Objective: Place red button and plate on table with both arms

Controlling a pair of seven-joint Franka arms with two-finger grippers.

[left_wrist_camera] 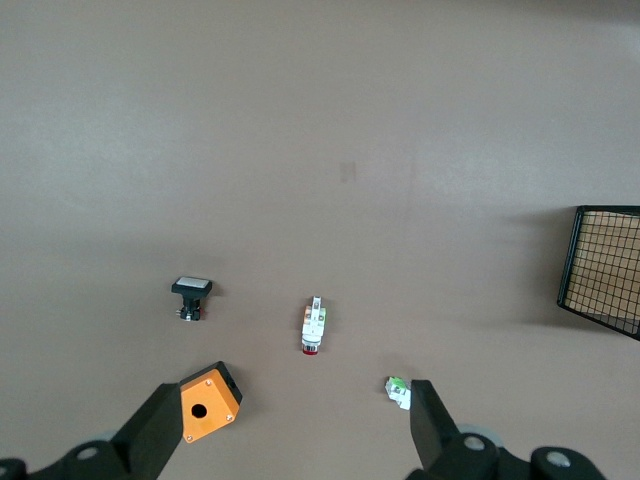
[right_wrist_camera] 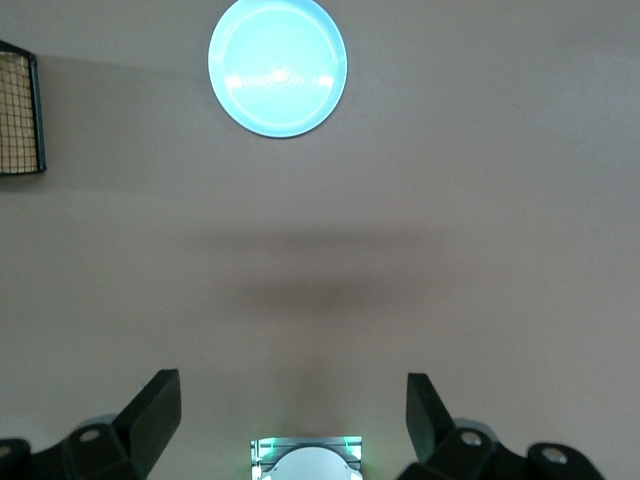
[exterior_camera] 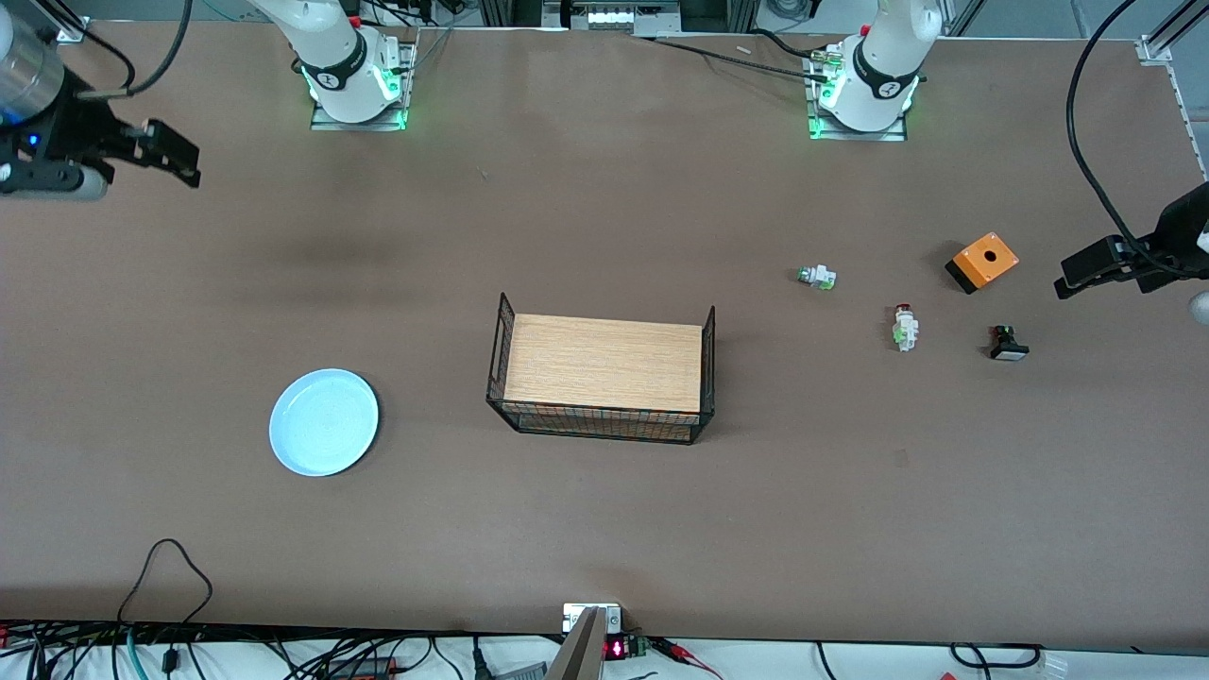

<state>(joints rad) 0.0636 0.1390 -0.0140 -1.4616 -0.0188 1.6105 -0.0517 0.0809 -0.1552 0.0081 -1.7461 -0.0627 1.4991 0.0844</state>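
Right tool hangs spread and empty over the right arm's end of the flat matte brown table; round light-blue plate lies flat nearer the front camera. Wood-topped black wire rack mid-table. Whitish push-button with dark red cap lies between green-capped piece and black piece. Left tool spread, empty, beside orange box. Looks like nothing grasped yet; next, each tool descends on its own item.

wire rack, orange box, green-capped switch, black switch.
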